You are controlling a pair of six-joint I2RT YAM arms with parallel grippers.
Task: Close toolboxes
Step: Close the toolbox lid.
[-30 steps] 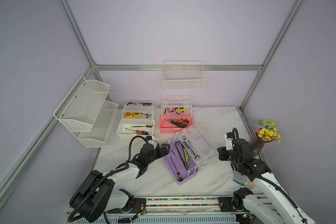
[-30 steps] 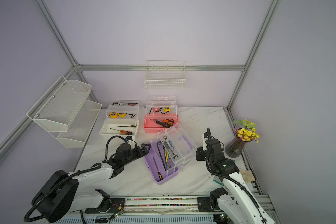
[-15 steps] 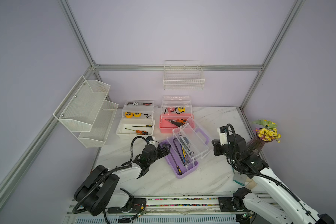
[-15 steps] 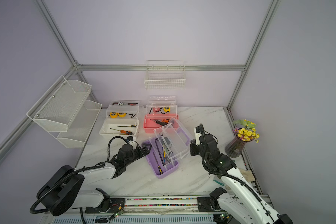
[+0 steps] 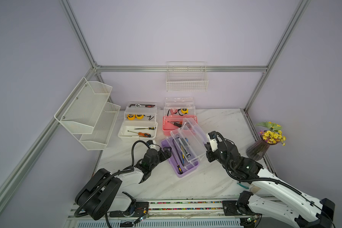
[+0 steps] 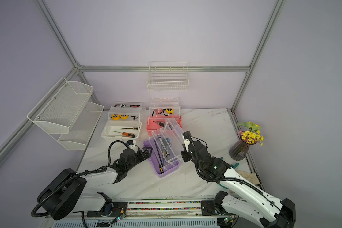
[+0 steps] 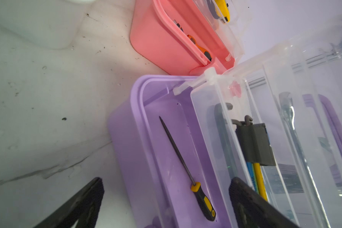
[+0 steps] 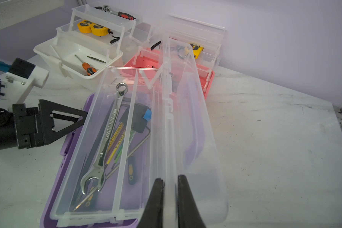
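The purple toolbox (image 5: 186, 170) (image 6: 166, 172) lies slantwise at the front middle, with tools in its base and clear tray. Its clear lid (image 5: 195, 132) (image 8: 201, 122) stands raised and tilted over the base. My right gripper (image 5: 206, 147) (image 6: 183, 147) (image 8: 170, 183) is shut on the lid's thin edge. My left gripper (image 5: 167, 151) (image 6: 147, 153) (image 7: 166, 182) is open, its fingers either side of the purple base's wall (image 7: 126, 138). The white toolbox (image 5: 124, 134) and the pink toolbox (image 5: 166, 130) stand open behind, trays fanned up.
A vase of yellow flowers (image 5: 263, 147) stands at the table's right edge, close behind my right arm. A wire basket (image 5: 187, 83) hangs on the back wall and a tiered mesh rack (image 5: 87, 110) on the left wall. The pink box touches the purple one's far end.
My right gripper has moved left and up with the clear lid, swinging lid and tray from lying out to the right up over the purple base. The left gripper stays open at the box.
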